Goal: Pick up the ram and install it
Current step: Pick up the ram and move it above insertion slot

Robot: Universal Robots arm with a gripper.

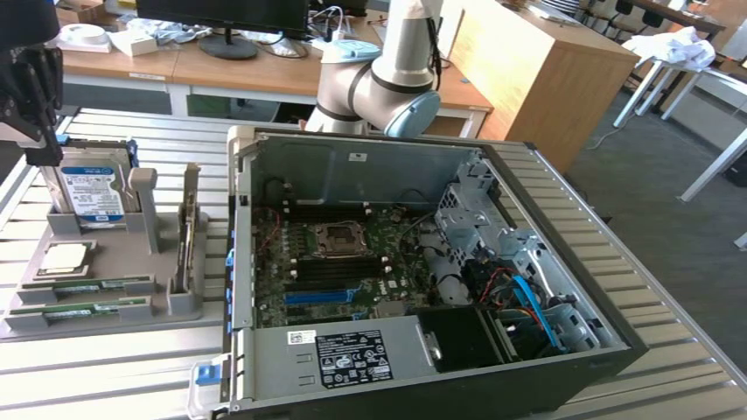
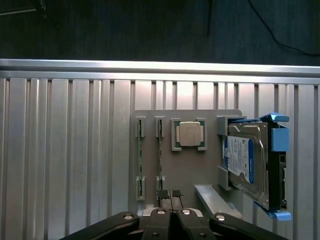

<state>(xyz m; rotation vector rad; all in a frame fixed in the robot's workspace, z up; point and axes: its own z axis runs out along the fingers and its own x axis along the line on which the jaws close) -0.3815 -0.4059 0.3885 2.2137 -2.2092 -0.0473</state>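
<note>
We found the closed, empty end effector [image 2: 170,194] hanging above the gray holder [image 2: 192,170] on the counter [image 2: 60,150] at the exterior view's left, lined up near the ram [image 2: 161,155], which stood on edge in its slot beside the processor [image 2: 190,134], presumably for easy pinching.

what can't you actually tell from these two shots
- Wrist view: the two ram sticks stand on edge in the holder, so their chips and labels are hidden.
- Wrist view: the gripper body behind the shut fingers is cut off by the picture's edge.
- Exterior view: the memory slots are too small to tell filled from empty.
- Exterior view: the hard drive is partly hidden by its bracket; its label is too small to read.
</note>
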